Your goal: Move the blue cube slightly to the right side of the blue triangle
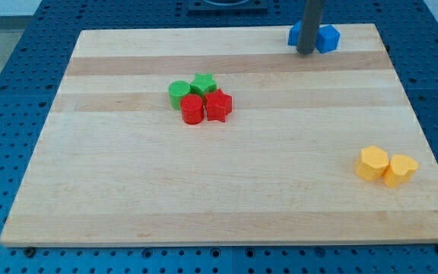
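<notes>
Wooden board (226, 183) on blue pegboard. Left of centre: green cylinder (178, 93), green block (204, 83), red cylinder (192, 109), red block (218, 106), all clustered touching. Top edge, right: blue block (295, 33), shape unclear, partly hidden by rod; tip (306, 52) just in front; blue cube (328, 38) right beside. No fingers, plain rod. Lower right: two yellow blocks (372, 163) (399, 170) touching.

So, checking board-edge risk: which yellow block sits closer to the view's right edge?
The yellow block at the view's right, touching its yellow neighbour, which lies further left.
</notes>
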`<move>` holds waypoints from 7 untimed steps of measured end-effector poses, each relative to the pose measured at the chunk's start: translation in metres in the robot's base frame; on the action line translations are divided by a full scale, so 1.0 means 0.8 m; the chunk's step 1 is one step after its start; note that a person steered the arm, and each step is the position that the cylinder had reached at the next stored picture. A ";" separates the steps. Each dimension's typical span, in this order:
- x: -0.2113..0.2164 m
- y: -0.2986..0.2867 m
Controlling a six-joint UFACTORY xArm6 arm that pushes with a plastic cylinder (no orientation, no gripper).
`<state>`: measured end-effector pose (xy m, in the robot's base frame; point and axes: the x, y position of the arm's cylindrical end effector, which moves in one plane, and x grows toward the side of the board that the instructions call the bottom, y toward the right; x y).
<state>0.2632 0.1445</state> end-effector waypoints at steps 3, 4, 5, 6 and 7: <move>0.033 0.066; 0.013 0.066; 0.009 0.064; 0.008 0.059; 0.008 0.042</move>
<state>0.2694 0.1783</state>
